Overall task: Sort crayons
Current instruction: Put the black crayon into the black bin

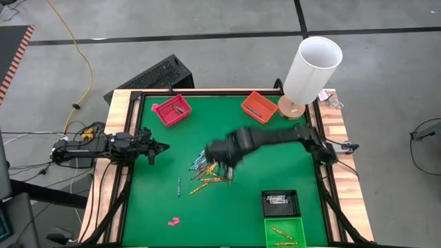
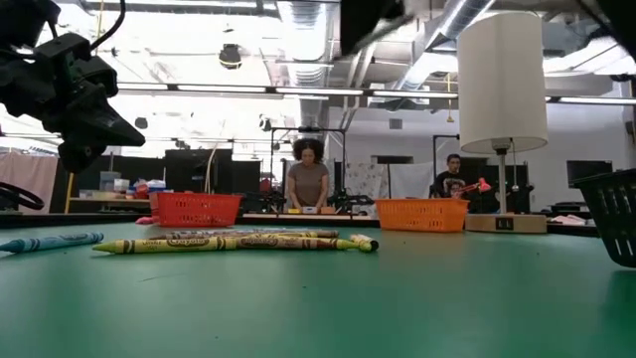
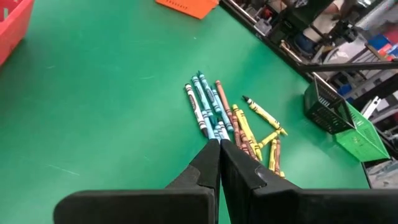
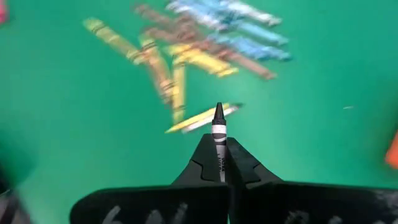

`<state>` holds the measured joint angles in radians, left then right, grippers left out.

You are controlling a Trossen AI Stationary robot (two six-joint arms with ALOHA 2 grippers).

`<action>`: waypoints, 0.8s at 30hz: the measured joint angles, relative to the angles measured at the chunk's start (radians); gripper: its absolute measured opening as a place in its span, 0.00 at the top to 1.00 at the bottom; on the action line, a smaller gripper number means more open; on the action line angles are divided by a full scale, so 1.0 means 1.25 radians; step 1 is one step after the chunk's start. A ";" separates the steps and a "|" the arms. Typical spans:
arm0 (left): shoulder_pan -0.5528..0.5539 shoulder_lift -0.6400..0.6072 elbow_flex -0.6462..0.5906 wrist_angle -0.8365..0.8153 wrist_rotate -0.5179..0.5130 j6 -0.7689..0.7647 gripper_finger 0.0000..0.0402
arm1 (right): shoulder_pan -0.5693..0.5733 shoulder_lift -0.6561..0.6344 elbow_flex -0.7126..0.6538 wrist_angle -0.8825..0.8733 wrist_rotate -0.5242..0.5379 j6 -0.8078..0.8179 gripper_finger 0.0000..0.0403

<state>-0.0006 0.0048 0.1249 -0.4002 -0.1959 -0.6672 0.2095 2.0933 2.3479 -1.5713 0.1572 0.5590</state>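
A loose pile of crayons (image 1: 207, 172), blue, brown and yellow, lies on the green mat (image 1: 138, 200) near the middle. In the low view the same pile (image 2: 238, 241) lies flat. One blue crayon (image 1: 178, 186) lies apart toward the left. My right gripper (image 1: 226, 164) hangs above the pile's right side, pointing steeply down, shut on a black crayon (image 4: 219, 124). My left gripper (image 1: 162, 146) waits shut and empty at the mat's left edge, pointing toward the pile (image 3: 224, 118). My right gripper pinches the black crayon's wrapped shaft (image 4: 219, 142) between its two fingers. The crayon lies along the fingers, and its pointed black tip (image 4: 219, 113) sticks out past them toward the mat. It is lifted clear of the table. The rest of the shaft is hidden between the fingers.
A red tray (image 1: 171, 110) and an orange tray (image 1: 259, 106) stand at the far edge. A black tray (image 1: 280, 202) and a green tray (image 1: 284, 233) with yellow crayons stand near right. A white-shaded lamp (image 1: 311, 69) stands far right. A pink lump (image 1: 173, 221) lies near left.
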 joint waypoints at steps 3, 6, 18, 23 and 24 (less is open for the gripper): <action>0.000 0.000 0.000 0.000 0.000 -0.009 1.00 | 0.085 -0.009 -0.014 0.003 -0.014 0.019 1.00; 0.000 0.000 0.000 0.001 0.000 -0.021 1.00 | 0.142 -0.012 -0.013 0.001 -0.018 0.095 1.00; 0.000 0.000 0.000 0.002 0.000 -0.029 1.00 | 0.261 -0.101 -0.013 0.000 0.022 0.208 1.00; 0.000 0.000 0.000 0.002 0.000 -0.028 1.00 | 0.343 -0.224 -0.101 0.000 0.083 0.280 1.00; 0.000 0.000 0.000 0.002 0.000 -0.028 1.00 | 0.359 -0.258 -0.146 0.002 0.099 0.307 1.00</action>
<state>-0.0002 0.0048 0.1249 -0.3981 -0.1959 -0.7025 0.6586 1.7703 2.1659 -1.5692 0.2808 0.9426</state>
